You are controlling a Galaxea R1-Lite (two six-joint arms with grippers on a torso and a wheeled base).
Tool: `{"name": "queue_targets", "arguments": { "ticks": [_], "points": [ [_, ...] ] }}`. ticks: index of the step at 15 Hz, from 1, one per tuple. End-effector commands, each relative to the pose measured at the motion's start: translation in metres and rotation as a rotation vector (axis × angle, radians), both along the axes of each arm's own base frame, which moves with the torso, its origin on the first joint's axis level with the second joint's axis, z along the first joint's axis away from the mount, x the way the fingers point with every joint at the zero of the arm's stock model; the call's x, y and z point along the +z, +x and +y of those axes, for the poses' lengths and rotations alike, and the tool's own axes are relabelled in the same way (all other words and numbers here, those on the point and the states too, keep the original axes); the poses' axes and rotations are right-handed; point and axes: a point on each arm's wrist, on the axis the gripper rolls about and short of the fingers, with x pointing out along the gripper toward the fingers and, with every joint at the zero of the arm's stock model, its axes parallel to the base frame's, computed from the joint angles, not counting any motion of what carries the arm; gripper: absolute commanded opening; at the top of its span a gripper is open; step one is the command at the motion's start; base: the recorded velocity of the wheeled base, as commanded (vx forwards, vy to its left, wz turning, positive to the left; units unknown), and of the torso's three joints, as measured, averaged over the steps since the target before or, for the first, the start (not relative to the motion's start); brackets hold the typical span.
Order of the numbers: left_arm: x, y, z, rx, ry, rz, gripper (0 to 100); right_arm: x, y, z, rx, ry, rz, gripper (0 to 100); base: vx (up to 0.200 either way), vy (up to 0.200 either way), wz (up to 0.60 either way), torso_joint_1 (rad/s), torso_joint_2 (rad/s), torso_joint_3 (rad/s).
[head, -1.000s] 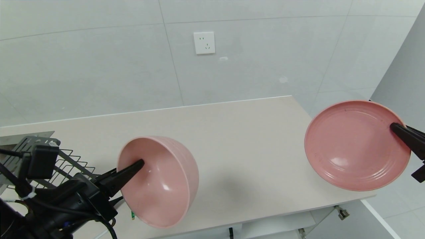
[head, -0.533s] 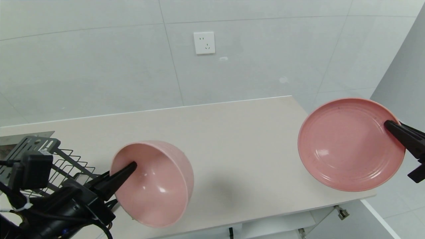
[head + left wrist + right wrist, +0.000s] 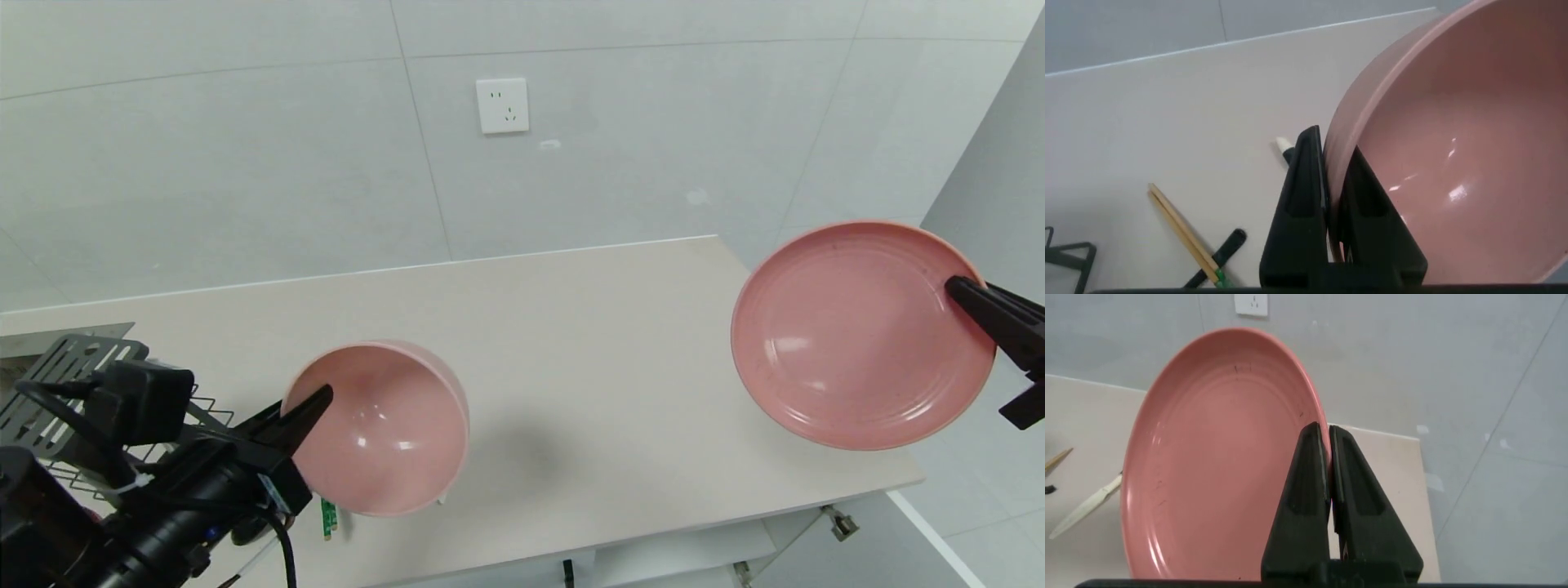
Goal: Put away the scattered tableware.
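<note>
My left gripper is shut on the rim of a pink bowl, held tilted above the front left of the pale counter. In the left wrist view the bowl has its rim pinched by my left gripper. My right gripper is shut on the edge of a pink plate, held tilted in the air off the counter's right end. The right wrist view has the plate clamped in my right gripper.
A wire dish rack stands at the counter's left end. Chopsticks, a dark-handled utensil and a pale utensil lie on the counter under the bowl. A tiled wall with a socket rises behind.
The left gripper has carried the bowl a little back and away from the counter's front edge, with the wrist turning. The right gripper has lifted the plate slightly and shifted it left.
</note>
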Motion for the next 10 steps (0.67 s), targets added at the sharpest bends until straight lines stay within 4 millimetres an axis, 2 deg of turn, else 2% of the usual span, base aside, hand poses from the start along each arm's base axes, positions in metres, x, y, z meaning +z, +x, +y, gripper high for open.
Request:
{"name": "queue_targets", "arguments": {
  "ticks": [1,3,5,10],
  "points": [
    [-0.009,0.022,-0.007,0.001,0.044,0.005,0,-0.003,0.006,0.0,0.0,-0.001,-0.003,0,0.0,0.0,0.0,0.0,0.0,0.0],
    [-0.012,0.029,-0.009,0.007,0.149,-0.014,0,-0.005,0.009,0.001,-0.001,0.0,-0.022,0,0.0,0.0,0.0,0.0,0.0,0.0],
    [-0.007,0.025,-0.012,-0.014,0.166,-0.045,0,-0.005,0.01,0.001,-0.001,0.0,-0.025,0,0.0,0.0,0.0,0.0,0.0,0.0],
    [0.005,0.024,-0.012,-0.01,0.146,-0.102,0,-0.007,0.009,0.001,-0.001,-0.002,-0.021,0,-0.2,0.0,0.0,0.005,0.01,0.002]
  ]
}}
